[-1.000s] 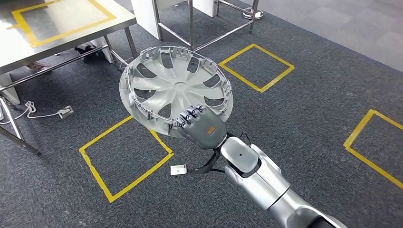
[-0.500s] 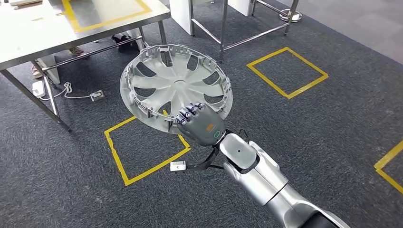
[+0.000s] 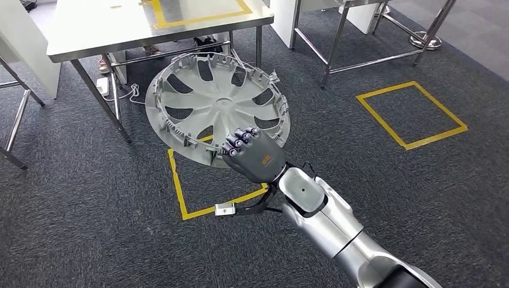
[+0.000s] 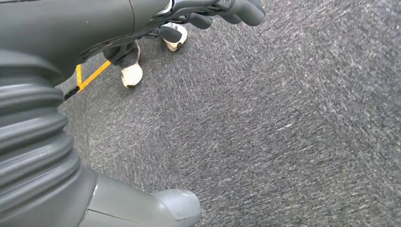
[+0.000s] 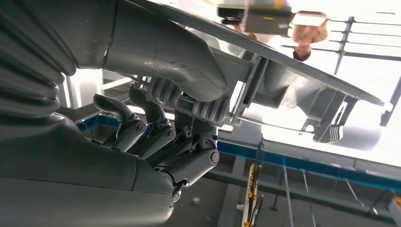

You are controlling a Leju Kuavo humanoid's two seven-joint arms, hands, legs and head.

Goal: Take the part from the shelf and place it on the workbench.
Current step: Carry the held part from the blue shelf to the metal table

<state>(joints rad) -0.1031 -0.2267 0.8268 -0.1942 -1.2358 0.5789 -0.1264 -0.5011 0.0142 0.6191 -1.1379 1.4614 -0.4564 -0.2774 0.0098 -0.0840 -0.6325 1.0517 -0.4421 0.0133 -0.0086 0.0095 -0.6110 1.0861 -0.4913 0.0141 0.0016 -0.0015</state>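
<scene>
The right robot hand (image 3: 252, 157) grips the hubcap (image 3: 219, 107) by the near part of its rim, fingers curled over the edge and thumb under it, as the right wrist view (image 5: 161, 127) shows; the part hangs out in front of the arm, hollow side up and tilted, over the carpet and just short of the steel table (image 3: 144, 24). The step in hand looks like the carry to the table, with the setting-down still to come. Since the hold is at one edge only, the far rim acts as a long lever, so the walk should be smooth and the wrist kept stiff, or the disc may swing and slip. The far edge sits close to the table's front edge and leg (image 3: 99, 93); the part must be raised above the tabletop before it goes forward, or the rim will catch. The yellow tape rectangle (image 3: 198, 12) on the top is probably the target. Lower it flat and let go only when the rim rests fully. The left robot hand (image 4: 208, 14) hangs over the carpet with fingers curled in, holding nothing.
</scene>
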